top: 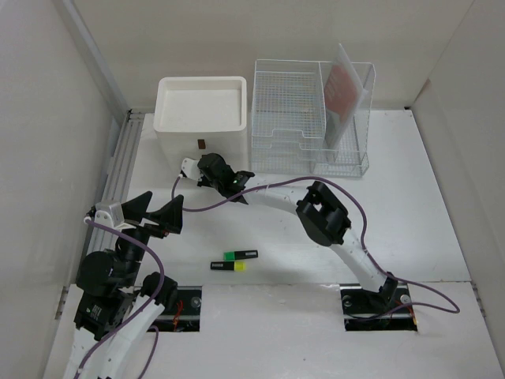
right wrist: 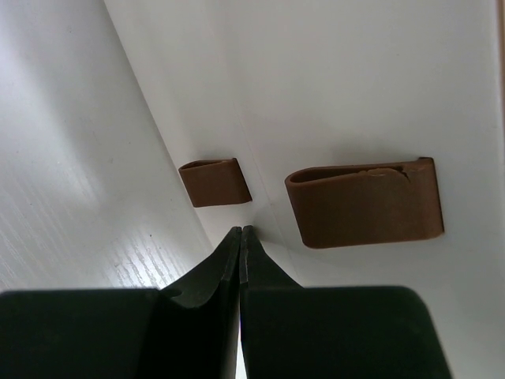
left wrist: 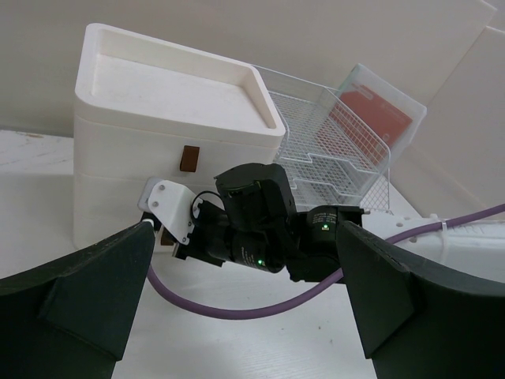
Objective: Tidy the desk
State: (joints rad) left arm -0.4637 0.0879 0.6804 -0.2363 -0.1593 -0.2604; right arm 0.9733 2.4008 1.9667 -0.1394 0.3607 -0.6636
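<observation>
The desk (top: 410, 205) is a white tabletop with pale walls around it. Two highlighters lie near its front: one with a green cap (top: 241, 254), one with a yellow cap (top: 229, 266). My right gripper (top: 192, 163) reaches to the front of the white drawer box (top: 201, 110). Its jaws are shut with nothing between them, and their tips (right wrist: 240, 230) almost touch the box front between two brown handles (right wrist: 215, 182) (right wrist: 363, 203). My left gripper (top: 150, 212) hangs open and empty above the desk at the left, facing the box and the right wrist (left wrist: 252, 229).
A white wire tray rack (top: 288, 118) stands right of the drawer box. In its right side is a clear file holder (top: 345, 95) with a red and white sheet in it. A purple cable (left wrist: 237, 304) loops under the right wrist. A metal rail (top: 118, 162) runs along the left wall.
</observation>
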